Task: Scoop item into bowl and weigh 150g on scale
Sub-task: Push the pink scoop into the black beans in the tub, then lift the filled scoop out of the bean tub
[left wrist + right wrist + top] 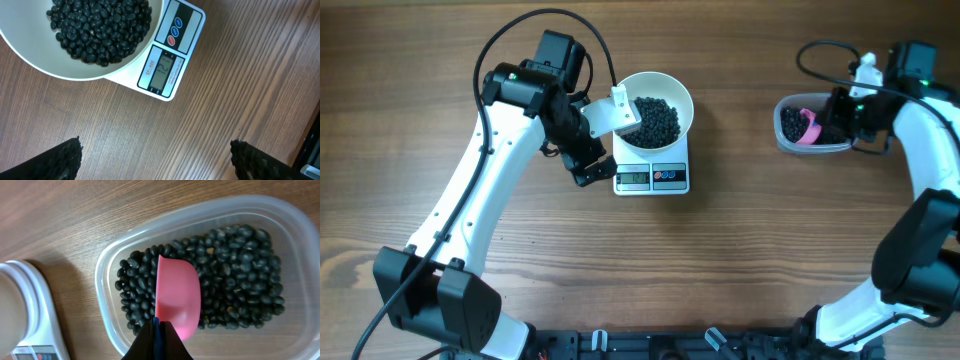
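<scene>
**While your right gripper (160,328) is clamped on the pink scoop (177,295), your left gripper (157,161) stands wide open beside the scale (192,22)**

As you look through the right wrist camera, you see the two fingers pressed together on the narrow end of the pink scoop. The wide end of the scoop points away from the fingers and lies over the black beans (240,280) inside the clear tub (106,275). The beans cover the bottom of the tub on both sides of the scoop. The tub stands on the wooden table (740,250), at the right side, well apart from the scale.

Your left gripper holds nothing. Its two dark fingertips (62,161) show at the lower corners of the left wrist view, far from each other, with only bare wood between them. In the overhead view this gripper is just beside the left edge of the scale, near its front corner.

On the scale sits the white bowl (35,59), and a dark heap of the black beans lies in it, not reaching the rim. The bowl covers most of the scale; only the front strip is free, with the grey display (162,71) and the red and blue buttons. The display is lit, but you cannot read the digits with certainty.
</scene>
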